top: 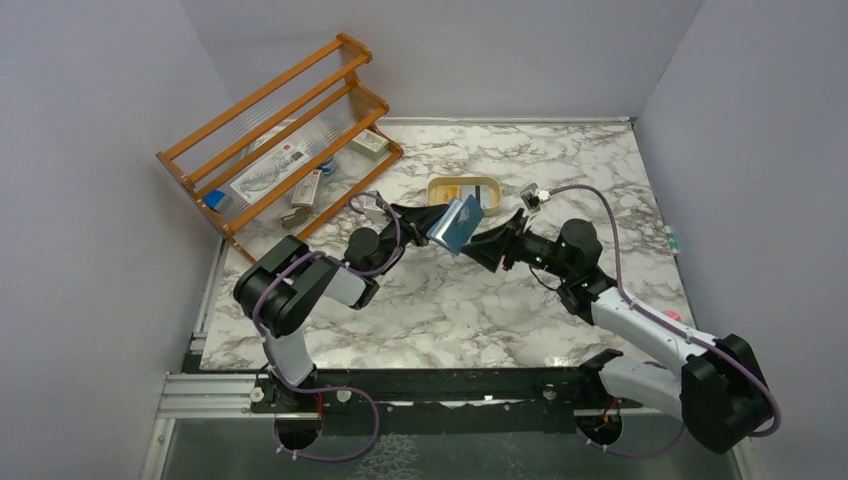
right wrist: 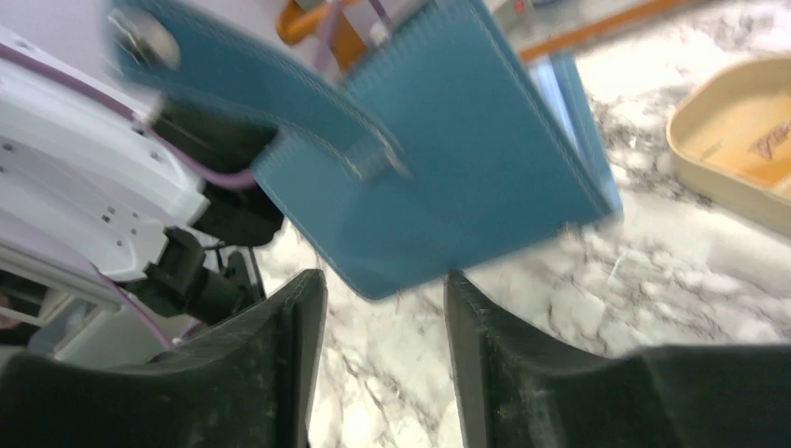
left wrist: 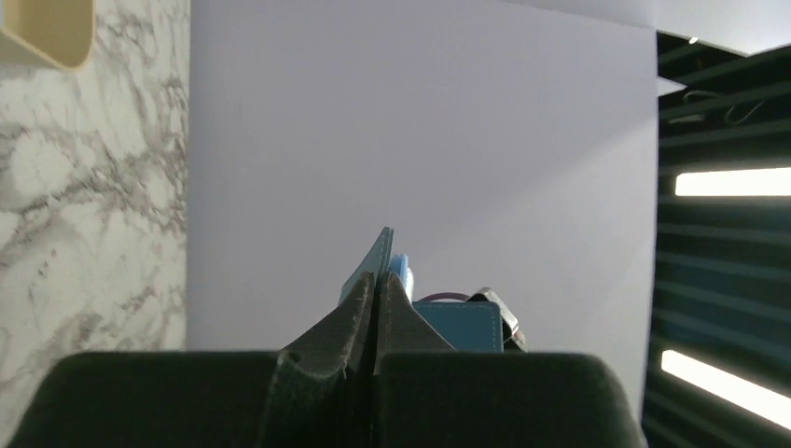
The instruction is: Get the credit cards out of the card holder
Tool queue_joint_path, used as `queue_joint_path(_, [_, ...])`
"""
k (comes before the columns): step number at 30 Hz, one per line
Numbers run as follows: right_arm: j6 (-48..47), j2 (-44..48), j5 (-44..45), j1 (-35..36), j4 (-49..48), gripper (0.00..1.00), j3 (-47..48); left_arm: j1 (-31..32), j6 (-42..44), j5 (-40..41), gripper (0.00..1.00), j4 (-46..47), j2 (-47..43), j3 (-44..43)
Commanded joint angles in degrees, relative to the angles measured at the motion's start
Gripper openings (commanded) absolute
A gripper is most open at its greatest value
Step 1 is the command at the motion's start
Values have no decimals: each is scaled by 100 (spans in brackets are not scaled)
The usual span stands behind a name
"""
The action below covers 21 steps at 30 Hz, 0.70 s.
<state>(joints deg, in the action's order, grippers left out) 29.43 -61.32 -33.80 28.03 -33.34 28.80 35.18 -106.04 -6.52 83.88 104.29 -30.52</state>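
My left gripper (top: 432,222) is shut on one edge of the teal-blue card holder (top: 458,224) and holds it above the table. In the left wrist view the shut fingertips (left wrist: 376,278) pinch a teal flap (left wrist: 381,252), with a pale blue card edge (left wrist: 402,265) beside it. My right gripper (top: 484,244) is open, just right of the holder. In the right wrist view the holder (right wrist: 448,159) hangs blurred, its snap tab (right wrist: 252,84) up left. Its lower corner sits just above the gap of the open gripper (right wrist: 384,280), untouched. Other cards lie in the tray behind the holder.
A cream tray (top: 437,186) lies behind the holder and shows in the right wrist view (right wrist: 709,177), with something flat and yellow inside (right wrist: 760,140). A wooden rack (top: 280,130) with white packets stands at the back left. Grey walls enclose the marble table (top: 450,300).
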Motion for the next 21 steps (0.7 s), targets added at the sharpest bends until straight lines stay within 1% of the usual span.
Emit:
queue_joint_path(1, [-4,-193,-91,-8,-146,65,-391,-79,1688,-299,0,-1204,-866,-280])
queue_joint_path(4, [-123,-186,53,-5,-38,83,-417,-76,2700,-128,0,-2499,-1415,-454])
queue_joint_path(6, [-219,-80,205,-8,141,89,-349,-73,3309,166,0,-3356,-1756,-518])
queue_joint_path(8, [-331,59,379,-8,300,91,-283,-73,3824,555,0,-4096,-2072,-553])
queue_joint_path(13, [-420,483,828,-5,559,92,-296,-4,4896,1631,0,-5364,-2661,-642])
queue_joint_path(18, [-441,983,1541,-6,973,93,-298,151,5401,2301,0,-5961,-2950,-667])
queue_joint_path(21, [-524,762,1377,-8,1136,94,-110,272,5567,2634,0,-6127,-3039,-624])
